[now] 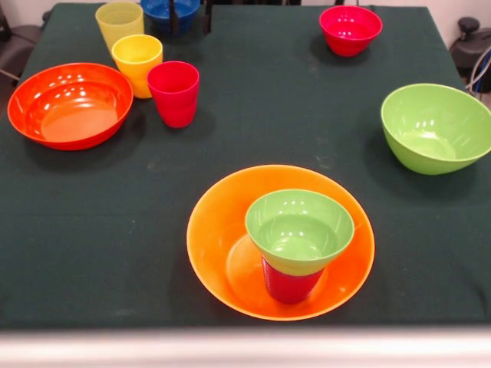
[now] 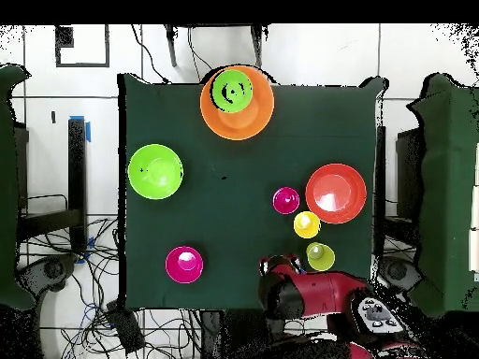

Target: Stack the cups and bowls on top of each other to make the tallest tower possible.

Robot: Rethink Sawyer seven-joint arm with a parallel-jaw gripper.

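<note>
Your tower (image 1: 295, 245) sits at lower centre of the front view: the big orange bowl (image 1: 211, 230) on the cloth, a cup (image 1: 290, 285) standing in it that shows red-pink here, and the small green bowl (image 1: 299, 228) perched on that cup. The green bowl is much wider than the cup under it and looks tipped a little toward the lower right, so it is the weak joint. Press down off-centre with the next piece and you could rock it off, or slide the cup across the smooth bowl floor.

The loose cups crowd together at upper left: pale yellow (image 1: 119, 23), yellow-orange (image 1: 136, 63) and red-pink (image 1: 174, 92), nearly touching, with the orange-red bowl (image 1: 70, 103) just beside them. Reach for one and you may knock a neighbour over.

The big green bowl (image 1: 436, 126) lies at the right edge and the small pink bowl (image 1: 350, 29) at upper right, both well apart. The blue bowl (image 1: 170, 11) sits at the top edge.

The gripper (image 1: 186, 17) shows only as dark tips at the top edge, at the blue bowl. It is spread wide, and does not grip the bowl but merely hangs over it.
</note>
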